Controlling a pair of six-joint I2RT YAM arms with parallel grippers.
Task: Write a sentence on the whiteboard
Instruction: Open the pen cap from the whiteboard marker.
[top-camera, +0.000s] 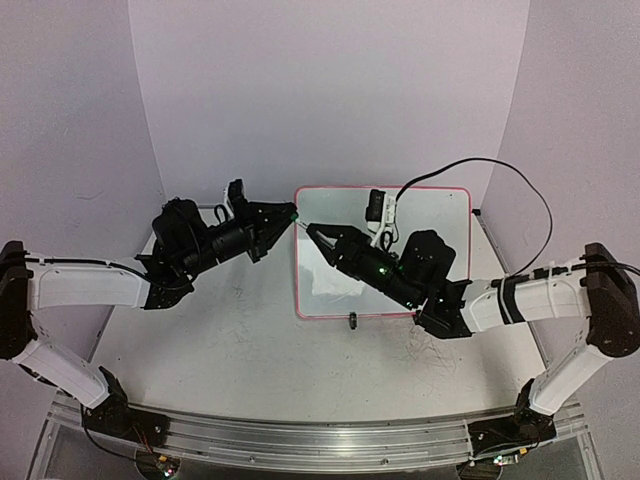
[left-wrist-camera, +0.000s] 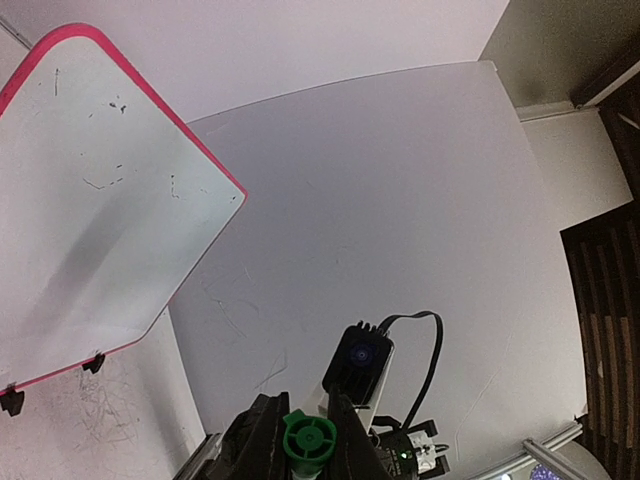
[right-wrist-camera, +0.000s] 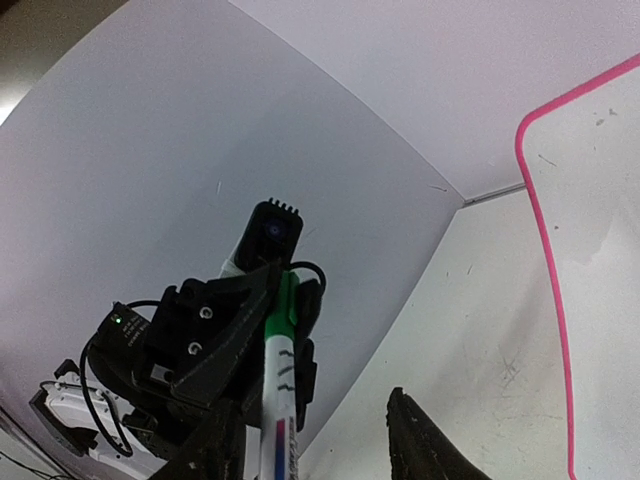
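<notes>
Top external view: whiteboard (top-camera: 440, 215) rests on worktop (top-camera: 230, 340), 1 o'clock from centre. Left end effector (top-camera: 290, 218) clamped on green-capped marker (right-wrist-camera: 273, 400). Right end effector (top-camera: 312, 233) stands apart around marker body, near board's 10 o'clock corner.

Plain pale walls (top-camera: 330, 90) curve around three sides of my scuffed white table (top-camera: 250, 340), evenly lit. An aluminium rail (top-camera: 300, 435) runs along its near edge; beyond the walls I see dark slats (left-wrist-camera: 610, 300).

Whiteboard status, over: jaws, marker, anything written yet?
Left gripper: jaws shut on green marker. Right gripper: jaws open around its barrel. Whiteboard: no sentence, faint smudges only. Right arm overhangs the board.
</notes>
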